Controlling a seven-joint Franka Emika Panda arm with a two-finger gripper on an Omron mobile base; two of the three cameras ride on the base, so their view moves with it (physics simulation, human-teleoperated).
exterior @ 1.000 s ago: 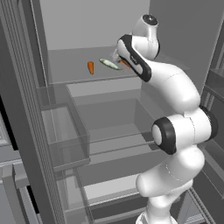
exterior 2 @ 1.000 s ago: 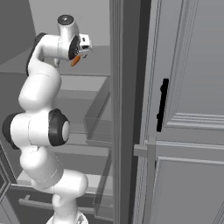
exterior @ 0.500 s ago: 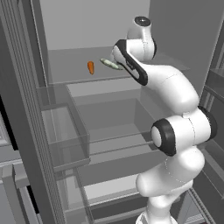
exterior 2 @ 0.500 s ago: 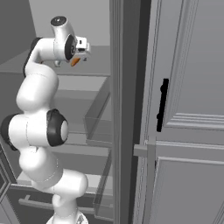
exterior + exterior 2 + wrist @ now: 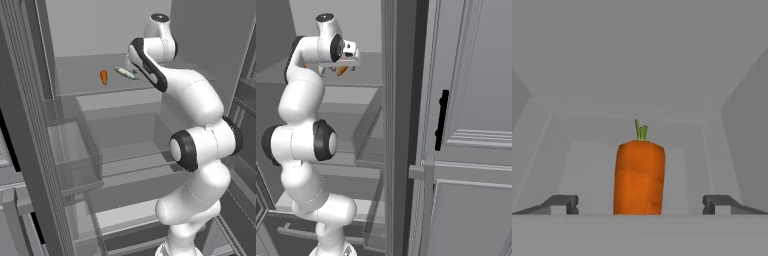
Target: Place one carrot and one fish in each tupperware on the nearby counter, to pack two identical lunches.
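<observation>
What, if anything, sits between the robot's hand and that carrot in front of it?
Nothing visible. In the hand view the carrot lies straight ahead between the open fingertips of the hand, on the fridge shelf.

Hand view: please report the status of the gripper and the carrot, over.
Gripper open, holding nothing. Carrot centred between the fingertips, green top pointing away. Nothing in the way.

Grey shelf point(image 5: 80, 85) with carrot point(image 5: 103, 77), fish point(image 5: 125, 73)
</observation>
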